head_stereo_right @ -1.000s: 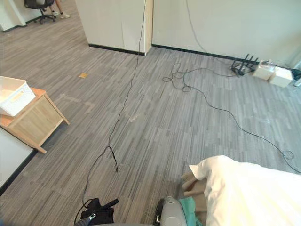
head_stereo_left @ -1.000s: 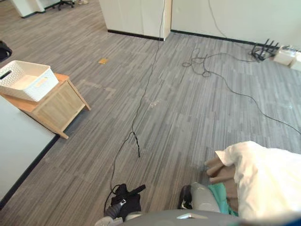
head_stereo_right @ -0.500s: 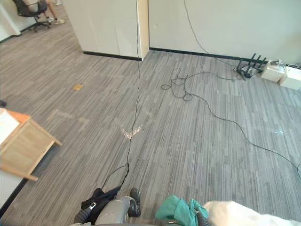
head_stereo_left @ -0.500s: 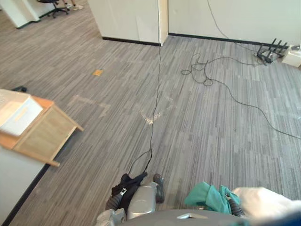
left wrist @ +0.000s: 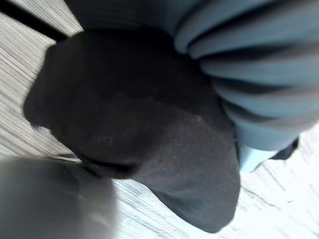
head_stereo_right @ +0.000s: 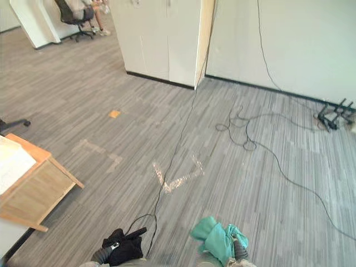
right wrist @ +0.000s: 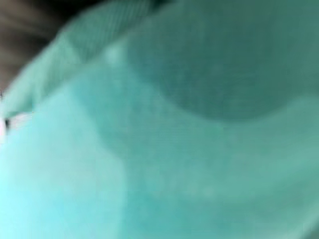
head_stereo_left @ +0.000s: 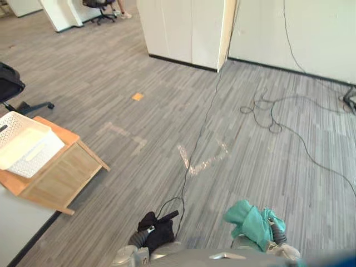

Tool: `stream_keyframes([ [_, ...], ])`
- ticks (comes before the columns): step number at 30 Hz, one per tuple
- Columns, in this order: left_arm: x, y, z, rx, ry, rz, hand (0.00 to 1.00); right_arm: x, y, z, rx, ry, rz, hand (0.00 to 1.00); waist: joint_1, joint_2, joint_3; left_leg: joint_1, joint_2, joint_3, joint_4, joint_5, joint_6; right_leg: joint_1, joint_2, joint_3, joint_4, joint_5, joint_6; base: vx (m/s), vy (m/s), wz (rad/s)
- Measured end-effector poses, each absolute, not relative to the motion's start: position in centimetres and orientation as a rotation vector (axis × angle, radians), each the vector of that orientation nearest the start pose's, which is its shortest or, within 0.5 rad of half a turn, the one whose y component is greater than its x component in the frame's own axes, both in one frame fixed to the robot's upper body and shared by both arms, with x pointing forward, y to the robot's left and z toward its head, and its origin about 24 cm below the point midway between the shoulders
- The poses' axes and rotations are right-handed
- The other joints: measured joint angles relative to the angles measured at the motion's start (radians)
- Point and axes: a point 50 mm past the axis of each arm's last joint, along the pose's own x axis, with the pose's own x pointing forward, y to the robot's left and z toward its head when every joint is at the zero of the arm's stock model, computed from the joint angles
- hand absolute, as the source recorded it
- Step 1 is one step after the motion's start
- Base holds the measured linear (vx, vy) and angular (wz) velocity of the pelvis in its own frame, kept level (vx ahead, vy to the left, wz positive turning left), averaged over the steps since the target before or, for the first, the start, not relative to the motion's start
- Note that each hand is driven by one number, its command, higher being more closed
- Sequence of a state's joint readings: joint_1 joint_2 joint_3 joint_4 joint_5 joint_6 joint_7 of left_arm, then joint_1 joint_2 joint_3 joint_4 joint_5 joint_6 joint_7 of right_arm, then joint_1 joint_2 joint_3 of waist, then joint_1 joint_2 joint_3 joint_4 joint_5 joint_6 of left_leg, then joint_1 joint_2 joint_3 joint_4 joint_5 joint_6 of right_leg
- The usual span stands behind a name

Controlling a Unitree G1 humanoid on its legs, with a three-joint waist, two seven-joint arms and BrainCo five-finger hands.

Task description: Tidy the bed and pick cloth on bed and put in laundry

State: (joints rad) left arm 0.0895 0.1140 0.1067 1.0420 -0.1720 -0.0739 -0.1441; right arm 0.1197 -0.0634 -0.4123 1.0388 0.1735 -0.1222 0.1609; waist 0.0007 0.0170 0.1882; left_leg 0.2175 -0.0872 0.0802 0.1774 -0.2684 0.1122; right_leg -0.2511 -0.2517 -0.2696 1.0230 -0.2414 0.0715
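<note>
You have the teal cloth bunched up over your right hand at the near right edge of the scene, above the grey striped floor. The cloth covers that hand, and the right wrist view is all teal fabric, with the hand closed on it. Your left hand sits at the near edge, left of centre, with a black cloth heaped against it. The left wrist view shows the dark fabric close up, and the hand is closed on it too. The white laundry basket stands on the wooden side table at the left, well apart from both cloths. A small orange patch lies on the floor further off, and an office chair stands at the far left by the white partition
</note>
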Motion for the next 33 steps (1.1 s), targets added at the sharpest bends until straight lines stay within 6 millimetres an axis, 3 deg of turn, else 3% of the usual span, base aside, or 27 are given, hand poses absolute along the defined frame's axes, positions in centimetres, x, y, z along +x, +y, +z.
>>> stream_keyframes([
  [2,10.2,20.0,-15.6,-0.184,1.01,0.142,1.0,6.6,-22.0,-15.9,0.362,0.961,-0.429,1.0,-0.01,0.0,0.0,0.036,0.037,-0.078,0.0,-0.018,-0.025,-0.026,0.014,-0.013,-0.238,-0.001,-0.005,0.49,-0.286,1.45],
  [4,10.6,19.3,-15.5,-0.204,0.987,0.131,1.0,6.2,-21.8,-16.0,0.381,0.965,-0.437,1.0,-0.006,0.0,0.001,0.063,0.09,-0.132,0.006,-0.061,-0.068,-0.029,0.031,0.01,-0.598,0.089,0.011,0.46,-0.302,1.12],
  [5,10.7,19.1,-15.4,-0.21,0.981,0.133,1.0,6.3,-21.7,-15.9,0.379,0.964,-0.43,1.0,-0.004,-0.002,0.003,0.069,0.101,-0.147,0.015,-0.08,-0.081,-0.03,0.036,0.023,-0.655,0.117,0.01,0.49,-0.37,0.79],
  [6,10.8,18.9,-15.4,-0.226,0.976,0.147,1.0,6.4,-21.3,-15.9,0.364,0.962,-0.4,1.0,-0.005,-0.007,0.008,0.09,0.126,-0.162,0.041,-0.127,-0.104,-0.026,0.04,0.053,-0.687,0.19,0.026,0.51,-0.423,0.66],
  [7,10.8,18.7,-15.5,-0.229,0.98,0.167,1.0,6.6,-21.6,-15.8,0.33,0.952,-0.38,1.0,-0.007,-0.004,0.011,0.111,0.161,-0.175,0.063,-0.157,-0.124,-0.031,0.053,0.05,-0.597,0.207,-0.012,0.59,-0.518,0.6],
  [10,10.5,17.7,-15.7,-0.255,0.987,0.185,1.0,8.4,-22.3,-15.0,0.246,0.883,-0.331,1.0,-0.013,0.03,0.004,0.07,0.212,-0.173,0.217,-0.137,-0.129,-0.071,0.059,0.003,-0.387,0.011,-0.042,0.46,-0.405,0.28],
  [11,10.4,17.6,-15.7,-0.265,0.987,0.194,1.0,8.4,-22.4,-15.0,0.233,0.884,-0.325,1.0,-0.012,0.036,0.0,0.037,0.221,-0.173,0.29,-0.121,-0.132,-0.063,0.065,-0.011,-0.38,-0.011,-0.049,0.48,-0.42,0.43],
  [13,10.3,17.9,-15.7,-0.325,0.956,0.273,1.0,8.6,-22.8,-14.9,0.157,0.906,-0.269,1.0,-0.009,0.059,0.011,-0.174,0.291,-0.198,0.724,0.054,-0.181,0.064,0.111,-0.091,-0.443,-0.066,-0.065,0.49,-0.458,0.76],
  [15,10.8,18.4,-15.1,-0.319,0.891,0.288,1.0,8.8,-22.9,-14.9,0.097,0.931,-0.212,1.0,0.001,0.067,0.026,-0.302,0.326,-0.176,0.951,0.049,-0.177,0.208,0.152,-0.155,-0.545,-0.076,-0.074,0.33,-0.288,0.69],
  [17,11.2,19.0,-14.8,-0.295,0.854,0.285,1.0,9.4,-22.4,-15.1,0.066,0.956,-0.15,1.0,0.025,0.049,0.027,-0.385,0.283,-0.123,0.956,0.036,-0.169,0.322,0.159,-0.188,-0.652,-0.07,-0.072,0.39,-0.285,0.43],
  [19,11.4,18.9,-14.6,-0.3,0.835,0.277,1.0,10.6,-22.2,-15.0,0.066,0.942,-0.12,1.0,0.053,0.04,0.032,-0.439,0.242,-0.027,0.829,0.005,-0.159,0.408,0.164,-0.209,-0.746,-0.041,-0.075,0.36,-0.169,0.16],
  [21,11.6,18.8,-14.6,-0.32,0.827,0.273,1.0,11.8,-21.6,-14.8,0.074,0.925,-0.083,1.0,0.061,0.04,0.036,-0.438,0.175,0.114,0.444,0.017,-0.142,0.489,0.157,-0.253,-0.81,-0.034,-0.07,0.43,-0.066,0.31],
  [22,11.5,18.8,-14.6,-0.321,0.832,0.272,1.0,11.9,-21.6,-14.8,0.073,0.923,-0.08,1.0,0.058,0.04,0.036,-0.43,0.156,0.152,0.33,0.058,-0.133,0.511,0.156,-0.273,-0.82,-0.037,-0.061,0.47,-0.051,0.6],
  [23,11.5,18.7,-14.7,-0.327,0.838,0.273,1.0,11.7,-21.4,-14.9,0.079,0.929,-0.077,1.0,0.058,0.039,0.037,-0.406,0.124,0.225,0.13,0.22,-0.068,0.555,0.16,-0.298,-0.836,-0.05,-0.034,0.48,-0.045,0.75],
  [24,11.7,19.2,-14.6,-0.32,0.839,0.281,1.0,11.2,-20.5,-15.3,0.099,0.954,-0.068,1.0,0.069,0.007,0.03,-0.351,0.069,0.271,0.045,0.26,0.005,0.594,0.135,-0.32,-0.858,-0.049,-0.003,0.55,-0.049,1.05],
  [25,11.7,19.2,-14.7,-0.309,0.853,0.269,1.0,11.1,-20.3,-15.4,0.1,0.957,-0.057,1.0,0.059,-0.015,0.022,-0.343,0.041,0.306,0.012,0.277,0.028,0.613,0.12,-0.353,-0.881,-0.027,0.034,0.44,-0.021,1.13],
  [27,11.9,19.5,-14.6,-0.304,0.87,0.27,1.0,10.7,-20.1,-15.6,0.116,0.973,-0.071,1.0,0.055,-0.028,0.025,-0.347,0.019,0.381,0.037,0.256,0.064,0.651,0.119,-0.374,-0.913,0.025,0.078,0.43,0.035,1.08],
  [30,11.7,19.8,-14.8,-0.304,0.906,0.276,1.0,11.2,-20.2,-15.5,0.095,0.97,-0.076,1.0,0.071,-0.026,0.02,-0.328,0.001,0.372,0.033,0.223,0.1,0.662,0.122,-0.37,-0.879,0.098,0.089,0.37,0.002,0.68],
  [33,11.2,20.0,-15.1,-0.289,0.947,0.289,1.0,10.9,-20.2,-15.6,0.097,0.997,-0.09,1.0,0.071,-0.021,0.009,-0.265,0.001,0.324,0.033,0.166,0.085,0.596,0.074,-0.322,-0.592,0.154,0.092,0.34,-0.013,0.63],
])
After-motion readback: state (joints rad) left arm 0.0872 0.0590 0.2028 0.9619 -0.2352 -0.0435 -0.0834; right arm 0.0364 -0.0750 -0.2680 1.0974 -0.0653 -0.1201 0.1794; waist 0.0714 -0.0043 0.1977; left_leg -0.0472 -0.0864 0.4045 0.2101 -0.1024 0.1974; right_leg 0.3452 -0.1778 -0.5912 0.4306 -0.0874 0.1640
